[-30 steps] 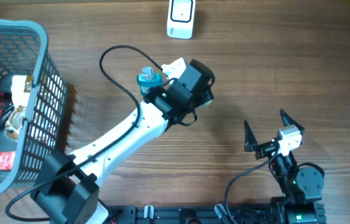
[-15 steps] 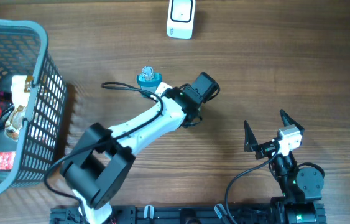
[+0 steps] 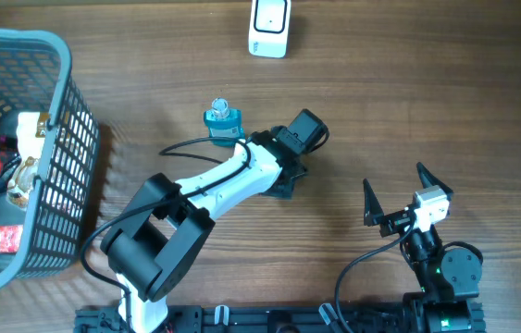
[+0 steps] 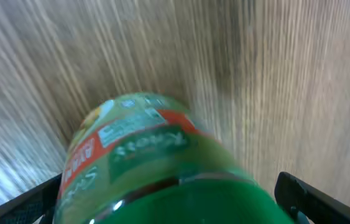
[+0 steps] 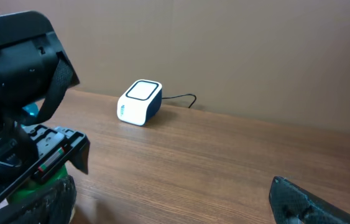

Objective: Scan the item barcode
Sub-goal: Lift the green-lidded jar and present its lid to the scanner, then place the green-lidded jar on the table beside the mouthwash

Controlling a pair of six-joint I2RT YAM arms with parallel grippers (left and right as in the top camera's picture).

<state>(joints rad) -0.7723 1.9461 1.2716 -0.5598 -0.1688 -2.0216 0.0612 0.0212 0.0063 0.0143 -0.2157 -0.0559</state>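
Moved: left arm [image 3: 228, 185] has come down toward the table, elbow folded.
Right gripper [image 3: 393, 176]: spread wide, empty.
Left gripper [image 4: 167, 183]: released, fingers flanking green bottle [image 4: 150, 155] on table [image 3: 427, 92].
Small blue bottle [image 3: 223, 116]: just beyond left arm.
Scanner [image 3: 268, 26]: far edge, apart.

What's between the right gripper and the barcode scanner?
Nothing, just bare table from the right gripper to the scanner. That shows in the overhead and right wrist views; the left arm sits beside that line.
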